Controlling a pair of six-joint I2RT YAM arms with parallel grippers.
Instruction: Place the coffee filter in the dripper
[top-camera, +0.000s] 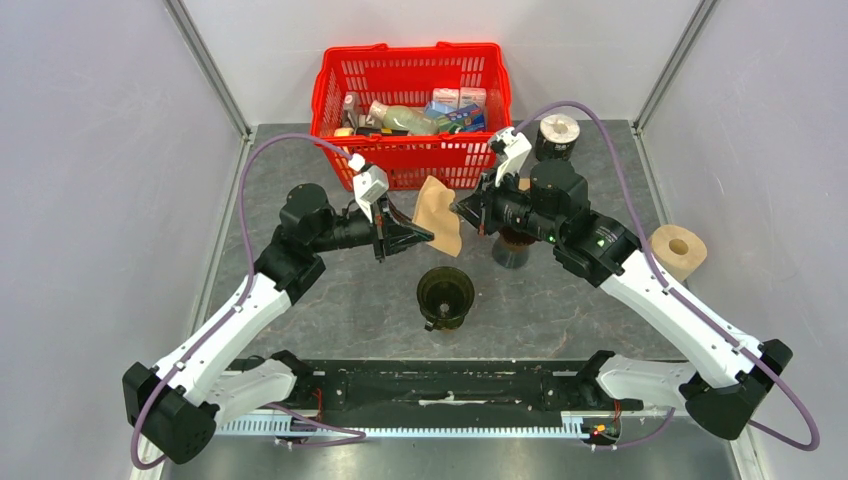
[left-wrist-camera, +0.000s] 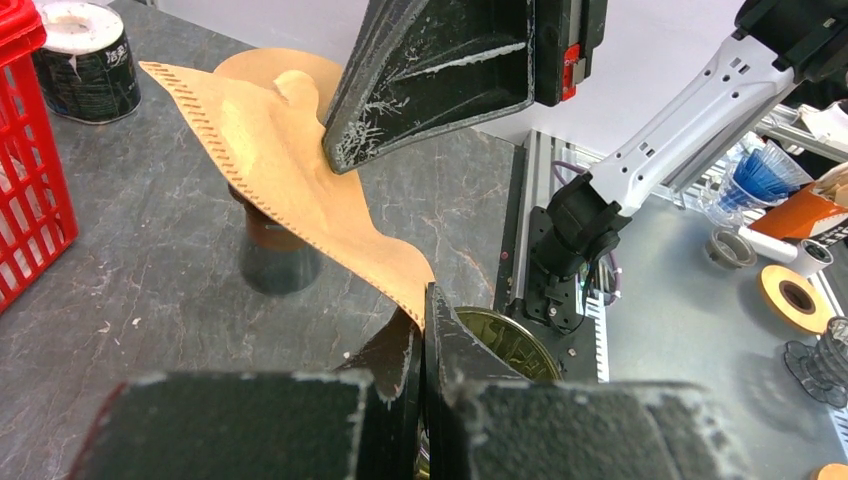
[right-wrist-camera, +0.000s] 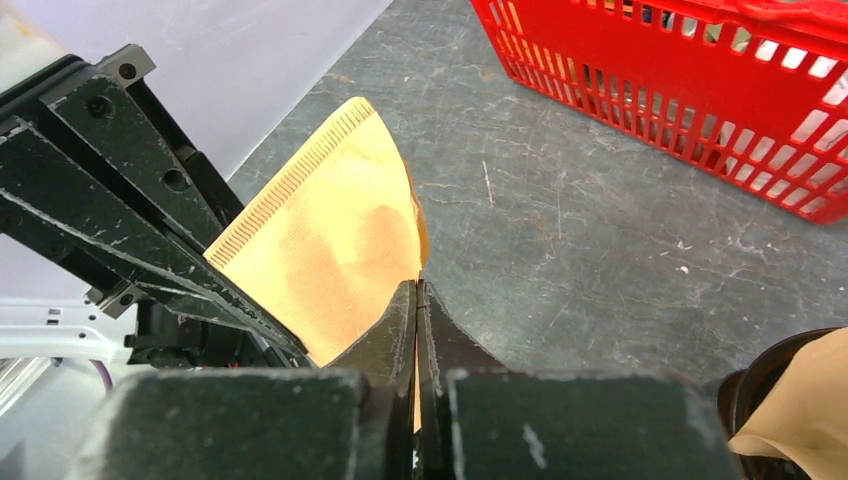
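Found the tan coffee filter (top-camera: 441, 213) lifted off the grey table (top-camera: 540, 300), up behind the dripper (top-camera: 445, 295) and not yet in it. Saw it stretched between both claws. Noted the left gripper (top-camera: 430, 238), behind and slightly left of the dripper, pressed together on the filter's pointed lower corner. Noted the right gripper (top-camera: 460, 209), behind and slightly right of the dripper, likewise clamped flat on the paper's opposite edge. From the left wrist, watched the sheet curve up from the pinching fingers (left-wrist-camera: 452, 345) toward the other claw's tip, crimped seam running along its far edge, with the dripper's greenish rim just below. From the right wrist, saw both jaws closed with only the thin paper between them. Noted the dripper standing upright, mouth facing up. Spotted a dark cup (top-camera: 512, 248) with brown paper in it behind and right of the dripper, near the right claw. Spotted a red basket (top-camera: 400, 52) of packaged goods farther behind the dripper, a round tin (top-camera: 557, 137) beside that, and a paper roll (top-camera: 678, 250) well to the dripper's right.
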